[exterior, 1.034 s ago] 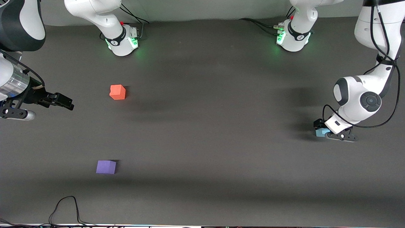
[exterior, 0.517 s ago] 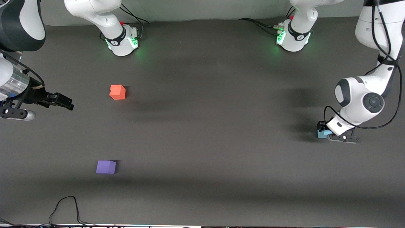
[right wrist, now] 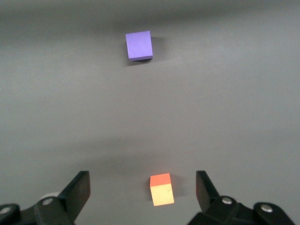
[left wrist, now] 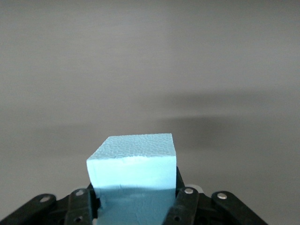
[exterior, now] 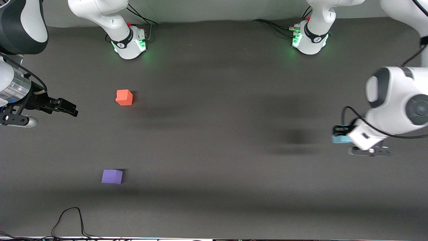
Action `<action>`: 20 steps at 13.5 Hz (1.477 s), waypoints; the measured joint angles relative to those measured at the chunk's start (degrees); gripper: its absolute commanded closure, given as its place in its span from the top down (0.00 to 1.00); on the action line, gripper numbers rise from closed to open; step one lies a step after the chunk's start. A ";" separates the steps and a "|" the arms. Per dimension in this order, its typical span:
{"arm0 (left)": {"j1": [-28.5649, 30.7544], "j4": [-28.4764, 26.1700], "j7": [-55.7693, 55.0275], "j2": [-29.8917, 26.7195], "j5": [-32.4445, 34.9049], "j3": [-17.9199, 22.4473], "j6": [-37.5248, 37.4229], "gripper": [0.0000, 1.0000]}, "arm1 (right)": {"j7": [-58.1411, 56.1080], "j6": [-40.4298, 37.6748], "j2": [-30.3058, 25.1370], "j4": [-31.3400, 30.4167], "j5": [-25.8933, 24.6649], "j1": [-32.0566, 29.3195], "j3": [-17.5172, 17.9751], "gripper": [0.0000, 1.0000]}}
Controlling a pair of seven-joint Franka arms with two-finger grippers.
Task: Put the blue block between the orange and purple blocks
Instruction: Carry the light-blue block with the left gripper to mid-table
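right gripper [exterior: 62, 108]: parked up in the air at the right arm's end of the table, waiting. Its fingers [right wrist: 79, 190] are spread wide with nothing between them, and in the right wrist view both of the loose cubes are seen on the table [right wrist: 225, 93] below it.

orange block [exterior: 124, 97]: sat flat on the table [exterior: 214, 134], toward the right arm's end, fairly close to the right arm's base. It's picked up in the right wrist view too [right wrist: 161, 189], showing in the gap between the spread fingers.

purple block [exterior: 112, 176]: also flat on the table and nearer the front camera than the orange block, roughly in line with it. The two are kept well apart, with a stretch of bare table between them. It's seen in the right wrist view as well [right wrist: 139, 45].

blue block [exterior: 339, 139]: nowhere close to the orange block; it's way off at the left arm's end of the table, lifted clear of the surface. In the left wrist view the cube [left wrist: 133, 183] is seen gripped on two sides, with its shadow thrown on the table [left wrist: 150, 61] underneath.

left gripper [exterior: 344, 137]: held up over the left arm's end of the table, well apart from the orange block. Its fingers [left wrist: 186, 206] are pinched onto the blue block, one on each side.

cable [exterior: 72, 221]: a black loop lying on the table edge closest to the front camera, a bit nearer the camera than the purple block.
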 measured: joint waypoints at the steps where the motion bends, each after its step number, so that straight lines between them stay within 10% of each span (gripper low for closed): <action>1: -2.50 1.65 -5.60 0.19 -0.02 -1.77 -0.74 0.40 | 0.00 0.00 0.00 0.00 0.00 0.00 -0.02 1.00; 12: -34.58 24.59 -49.74 25.16 6.35 -5.98 8.61 0.40 | 0.00 0.00 0.08 0.00 0.05 -0.01 -0.11 1.00; 20: -39.45 26.20 -55.51 36.67 11.59 -5.50 19.04 0.41 | 0.00 -0.03 0.13 -0.02 0.06 -0.01 -0.15 1.00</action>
